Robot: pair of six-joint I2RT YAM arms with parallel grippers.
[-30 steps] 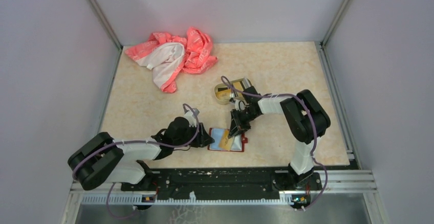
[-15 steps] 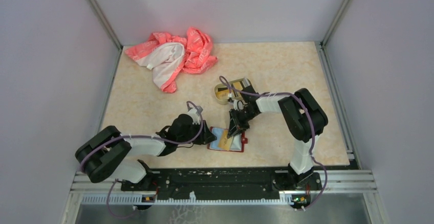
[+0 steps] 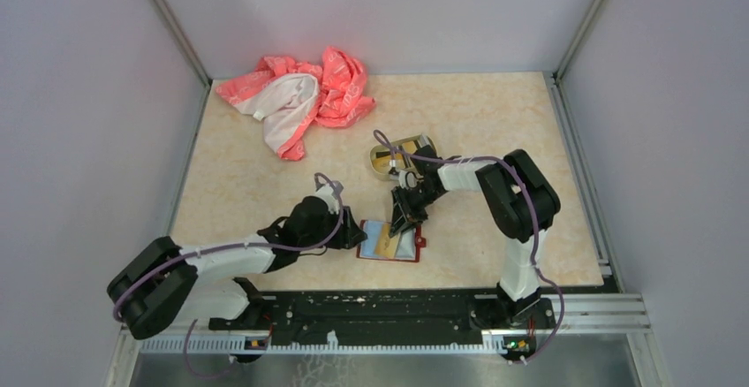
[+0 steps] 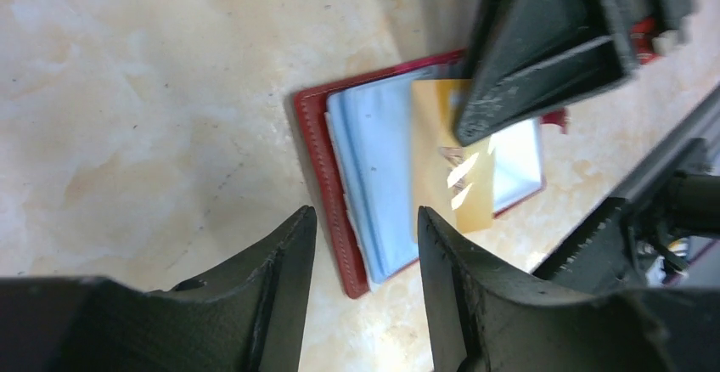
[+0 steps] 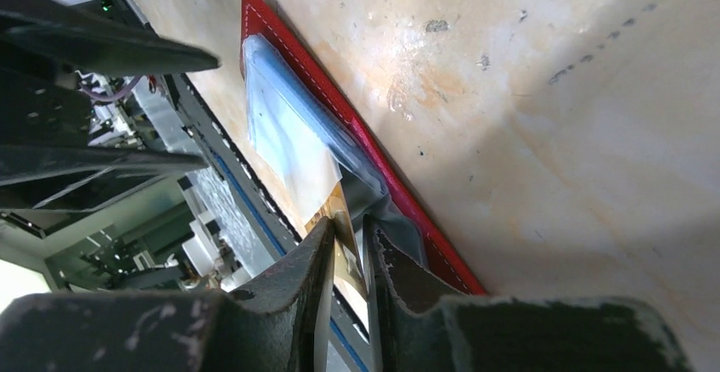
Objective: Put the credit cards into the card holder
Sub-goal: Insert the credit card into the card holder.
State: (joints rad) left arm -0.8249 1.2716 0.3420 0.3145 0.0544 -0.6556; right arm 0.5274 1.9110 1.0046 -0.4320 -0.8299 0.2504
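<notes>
Holding the gold card (image 4: 450, 160) pinched in the right gripper (image 5: 346, 253), ease it flat into the card holder (image 4: 316, 160); pin its edge with the left gripper (image 4: 365, 253), jaws apart.

Beige table (image 3: 495, 113): card holder (image 3: 406, 247); tin (image 3: 385, 164); pink cloth (image 3: 296, 100).

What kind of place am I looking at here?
Probably a robotics lab test booth: a left arm and right arm bolted to a rail, plain grey walls, and a beige table boxed in by metal posts.
</notes>
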